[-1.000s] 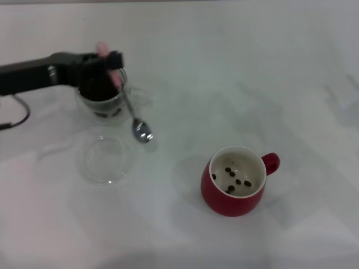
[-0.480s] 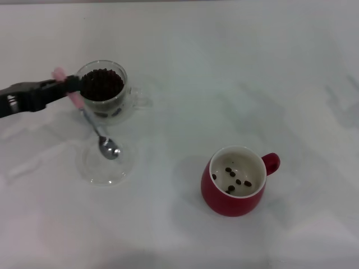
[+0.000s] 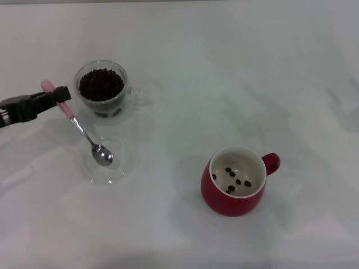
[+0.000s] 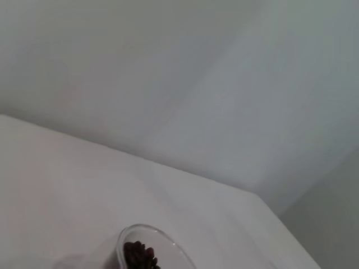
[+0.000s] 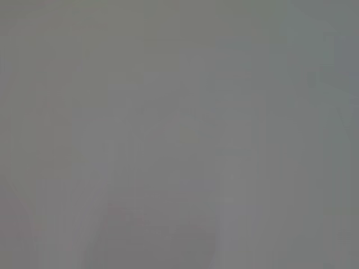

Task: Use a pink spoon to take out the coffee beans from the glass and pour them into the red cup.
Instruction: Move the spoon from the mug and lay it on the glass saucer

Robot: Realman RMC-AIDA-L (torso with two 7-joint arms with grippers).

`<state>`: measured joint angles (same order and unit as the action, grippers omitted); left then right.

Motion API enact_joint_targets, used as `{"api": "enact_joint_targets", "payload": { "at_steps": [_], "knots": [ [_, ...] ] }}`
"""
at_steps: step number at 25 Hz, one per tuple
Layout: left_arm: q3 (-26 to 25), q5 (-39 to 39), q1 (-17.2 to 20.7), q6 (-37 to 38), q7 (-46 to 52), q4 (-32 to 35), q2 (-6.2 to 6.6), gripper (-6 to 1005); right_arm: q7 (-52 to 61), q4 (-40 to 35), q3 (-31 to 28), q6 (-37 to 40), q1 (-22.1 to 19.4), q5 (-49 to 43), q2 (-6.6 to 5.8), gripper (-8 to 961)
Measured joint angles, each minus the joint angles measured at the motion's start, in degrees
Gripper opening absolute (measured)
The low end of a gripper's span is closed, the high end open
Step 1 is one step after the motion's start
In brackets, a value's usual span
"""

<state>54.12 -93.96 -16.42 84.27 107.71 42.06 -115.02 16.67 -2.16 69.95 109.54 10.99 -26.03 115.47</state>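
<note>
The left pincer pinches the spoon by its pink handle, at the left of the tabletop just beside the glass. The spoon slants down and away from the pincer, its metal bowl hanging over the clear saucer in front of the glass; whether the bowl touches the saucer cannot be told. The bowl looks empty. The glass is heaped with beans, and a few beans already lie in the red cup, which stands well apart on the right. The right pincer is not in view.

The risks, as I judge them: the grip sits high on a thin handle, so the spoon may swivel in the pincer when its bowl is set down on the saucer. That could also shove or tip the light saucer, since nothing steadies it. If the spoon is lowered carelessly, its bowl could knock the saucer.
</note>
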Motion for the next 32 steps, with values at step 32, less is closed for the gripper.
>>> {"api": "enact_joint_targets", "payload": {
  "at_steps": [32],
  "knots": [
    [-1.31,-0.17,-2.35,-7.21,-2.16,-10.92,-3.4,125,0.11,0.49,0.11,0.94,-2.11,-0.29,-0.24,574]
  ]
}}
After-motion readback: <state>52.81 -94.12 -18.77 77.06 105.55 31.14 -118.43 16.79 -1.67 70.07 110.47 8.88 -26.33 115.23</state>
